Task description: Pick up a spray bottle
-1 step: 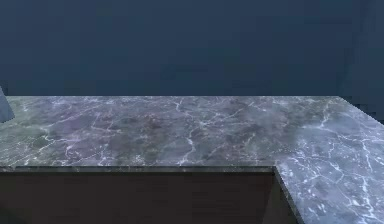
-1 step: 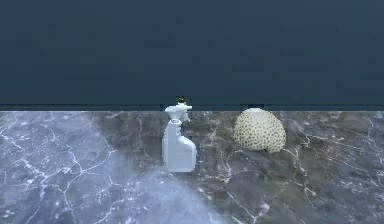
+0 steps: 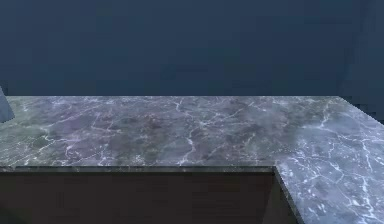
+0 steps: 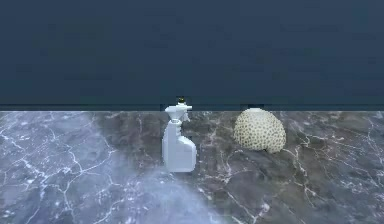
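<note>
Now | spray bottle (image 4: 179, 148) upright on marble counter (image 4: 60, 170) | pale dotted lump (image 4: 259, 130) nearby | pincer state: cannot tell

Cannot tell colours, shapes, cables, screws or markings of the robot's body from these two views.

White spray bottle (image 4: 179, 142), speckled cream lump (image 4: 260, 130), grey-veined marble counter (image 3: 150, 130), dark blue wall (image 3: 190, 45)
</note>
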